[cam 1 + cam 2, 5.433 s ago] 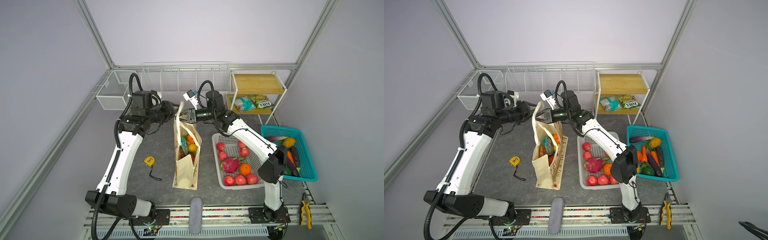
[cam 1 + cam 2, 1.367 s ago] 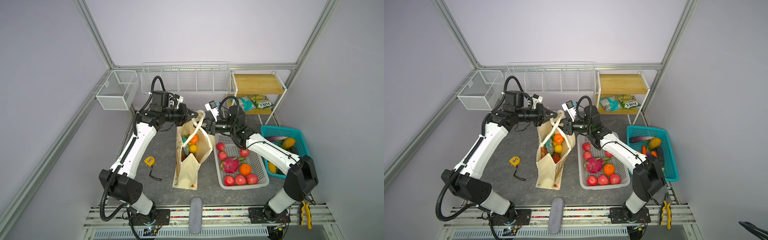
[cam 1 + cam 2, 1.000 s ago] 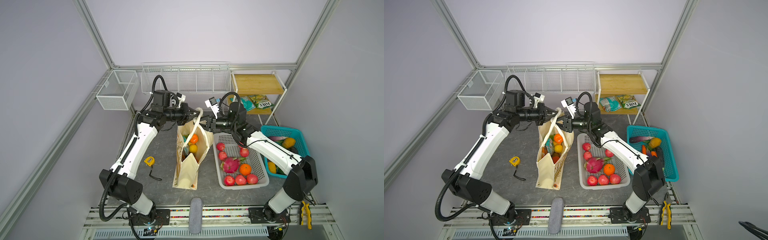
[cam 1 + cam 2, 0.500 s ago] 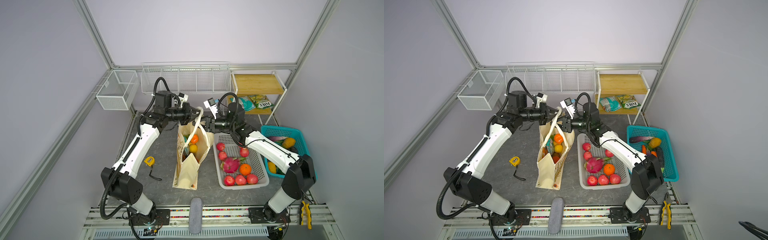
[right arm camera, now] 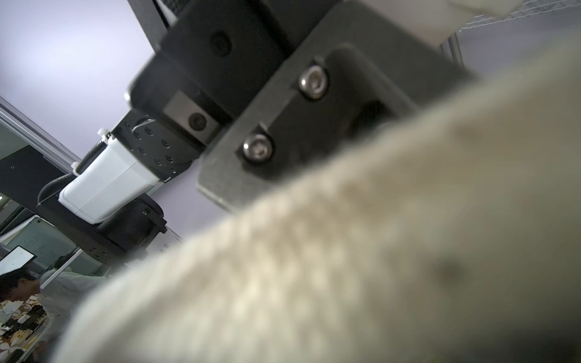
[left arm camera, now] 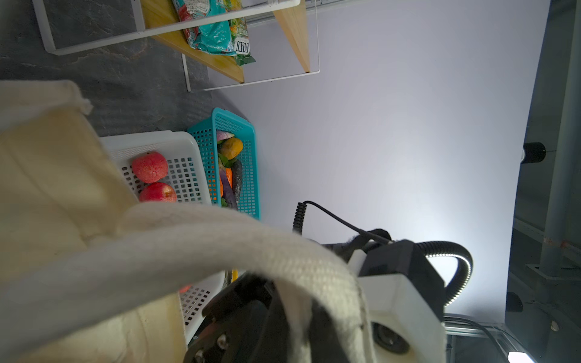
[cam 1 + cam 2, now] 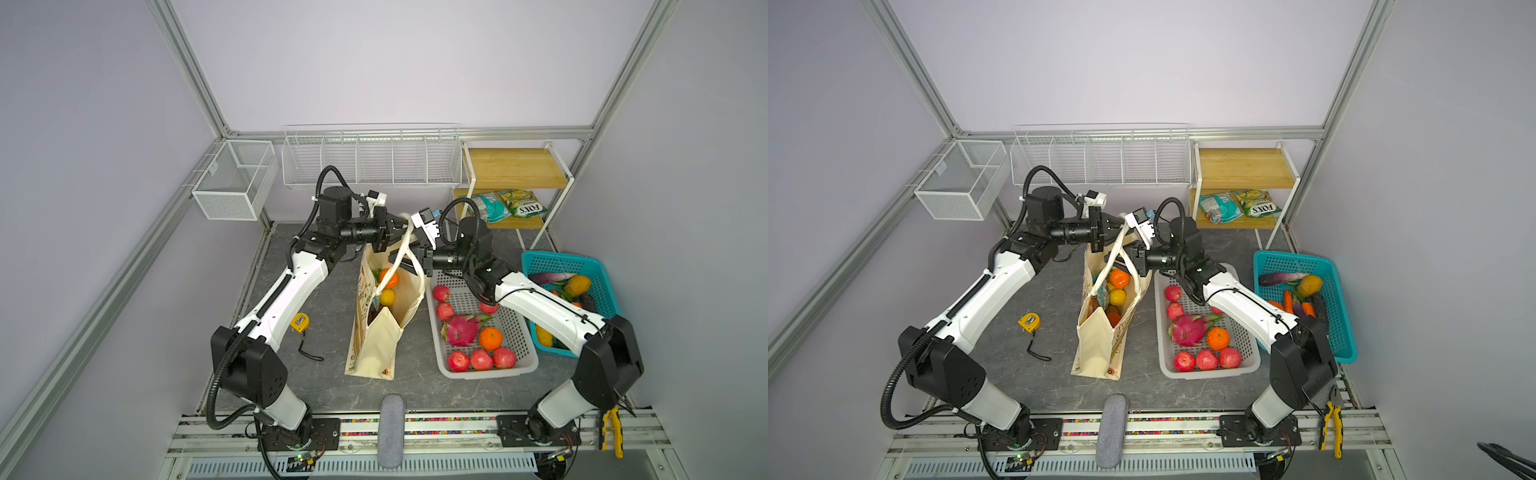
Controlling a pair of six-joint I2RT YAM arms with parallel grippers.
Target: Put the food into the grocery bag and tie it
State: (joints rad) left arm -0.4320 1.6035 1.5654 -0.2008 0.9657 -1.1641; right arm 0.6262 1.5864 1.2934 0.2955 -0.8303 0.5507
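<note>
The cream grocery bag (image 7: 374, 345) stands open on the table in both top views, with food inside: an orange (image 7: 388, 278) and a yellow fruit (image 7: 387, 297). My left gripper (image 7: 399, 232) is above the bag's mouth, shut on the top of a white rope handle (image 7: 401, 253) and holding it up. My right gripper (image 7: 409, 262) faces it from the right, at the same handle. In the left wrist view its black fingers (image 6: 270, 327) straddle a strand of the rope handle (image 6: 188, 239). In the right wrist view the blurred rope (image 5: 314, 267) hides the jaws.
A white basket (image 7: 486, 372) of red fruit, a dragon fruit and an orange sits right of the bag. Beyond it is a teal basket (image 7: 557, 266) of vegetables. Snack packets (image 7: 490, 208) lie on the wooden shelf. A yellow tape measure (image 7: 300, 322) lies left of the bag.
Both grippers have moved to the right over the bag's mouth. The left one has carried the rope handle slightly to the right, and the right one has shifted the same way.
</note>
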